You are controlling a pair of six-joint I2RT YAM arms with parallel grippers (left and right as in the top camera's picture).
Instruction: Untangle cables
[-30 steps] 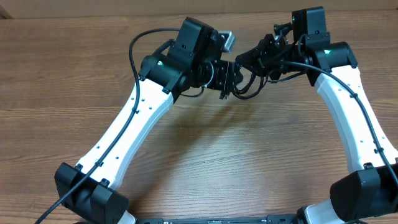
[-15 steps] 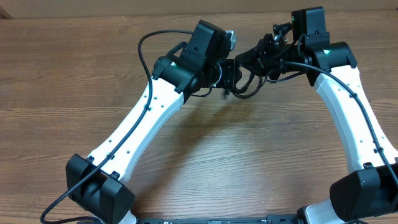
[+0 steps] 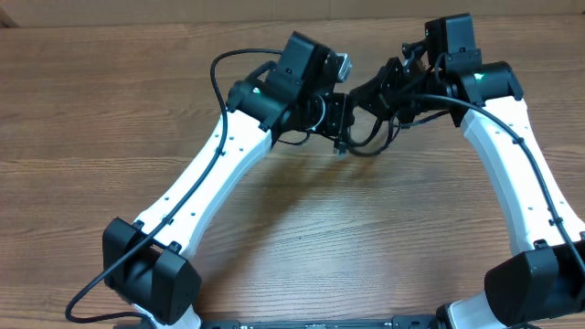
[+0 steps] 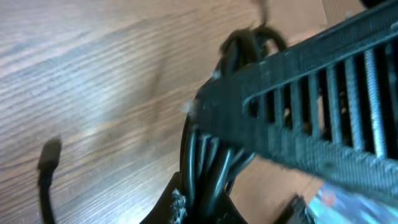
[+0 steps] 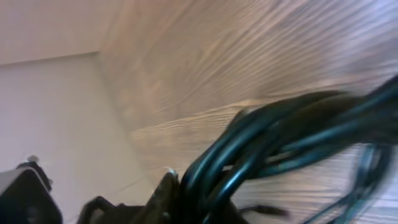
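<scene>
Left arm swung rightward, cables bunched, clamped in both jaws

No readable text, labels, numbers

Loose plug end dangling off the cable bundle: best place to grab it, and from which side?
Likely the cord just behind the plug, coming in low from the near, base side of the cable bundle. That end hangs free below the bundle; everything else looks loosely looped.
</scene>
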